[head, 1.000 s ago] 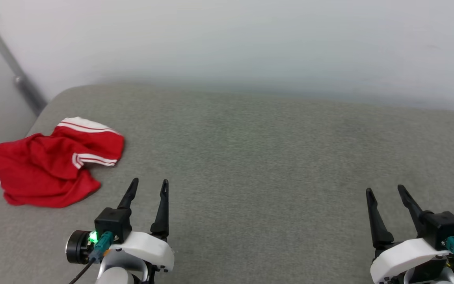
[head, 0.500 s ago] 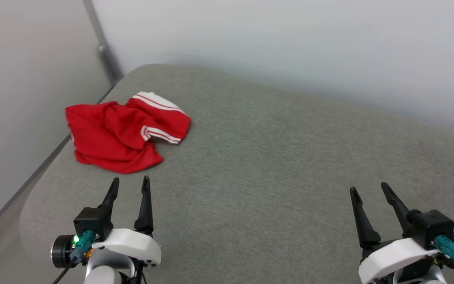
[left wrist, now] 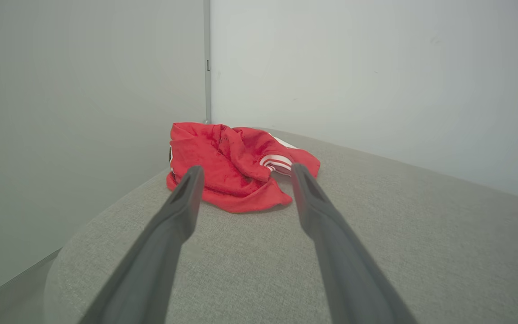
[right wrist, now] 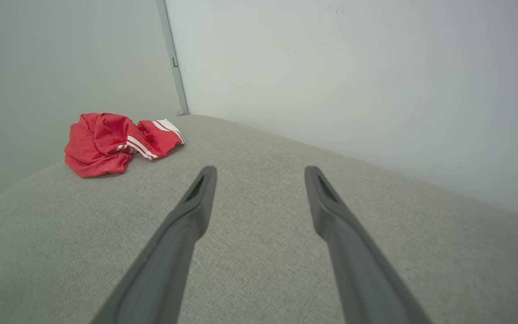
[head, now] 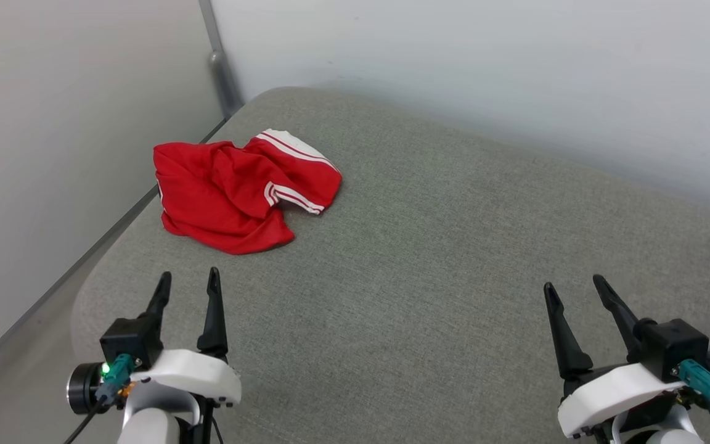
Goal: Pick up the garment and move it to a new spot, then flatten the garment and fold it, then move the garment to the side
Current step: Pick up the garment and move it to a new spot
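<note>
Garment (head: 232, 197) lies crumpled in a heap at the far-left corner of the grey cushion (head: 423, 277), close to its left edge. Left gripper (head: 189, 274) hovers over the cushion's near-left part, fingers spread wide, nothing held. Right gripper (head: 573, 282) is over the near-right part, likewise wide and empty, well apart from the heap.

Step in hand, as I read it: the first pick-up. The left arm is the closer one (left wrist view has the heap right between its fingers), so reach with it. Come down on a raised ridge of cloth, not the flat edge, and pinch deep, since thin fabric slips. Lift clear before carrying toward the cushion's middle so nothing drags.

Hard to make out: collar, second sleeve and hem are lost in the folds; one white striped sleeve shows. The cushion's near edge is cut off at the bottom of the head view.
</note>
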